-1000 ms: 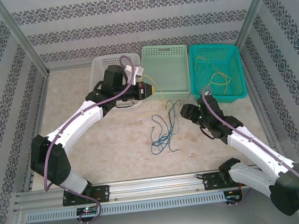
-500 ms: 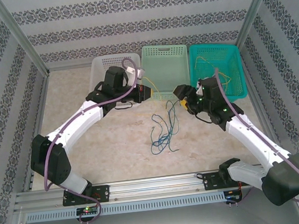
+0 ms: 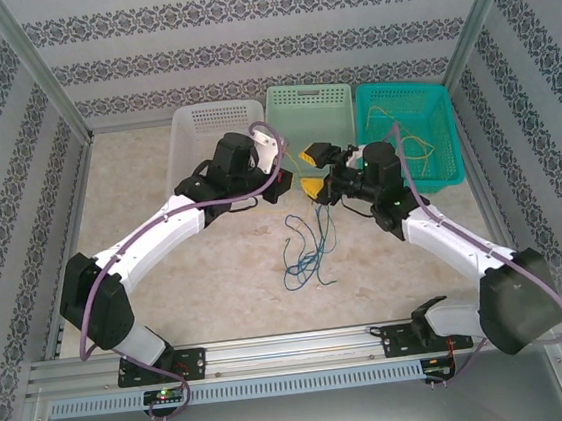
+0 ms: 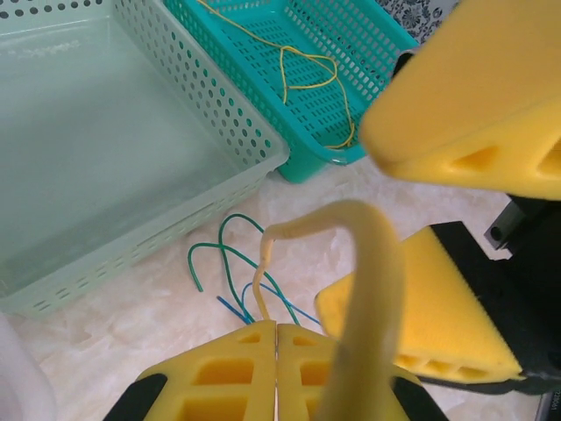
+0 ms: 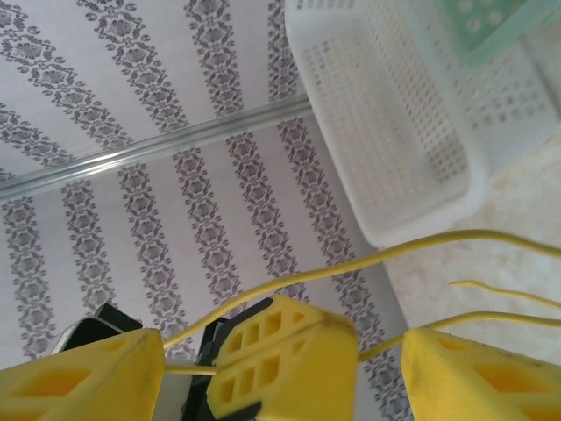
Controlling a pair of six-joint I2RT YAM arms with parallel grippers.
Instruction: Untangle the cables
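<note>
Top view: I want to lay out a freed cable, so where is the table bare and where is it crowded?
Bare: the table between the left wall and the left arm; also between the cable tangle and the right arm. Crowded: before the light green basket, where the left claw and right claw meet.

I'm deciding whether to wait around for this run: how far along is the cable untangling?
Done: one thin yellow cable lies in the teal plastic basket. In hand: the left arm's fingers are shut on a second yellow cable, with the right arm's fingers open beside it. Left: thin green and dark blue cables lie looped together on the marbled table.
</note>
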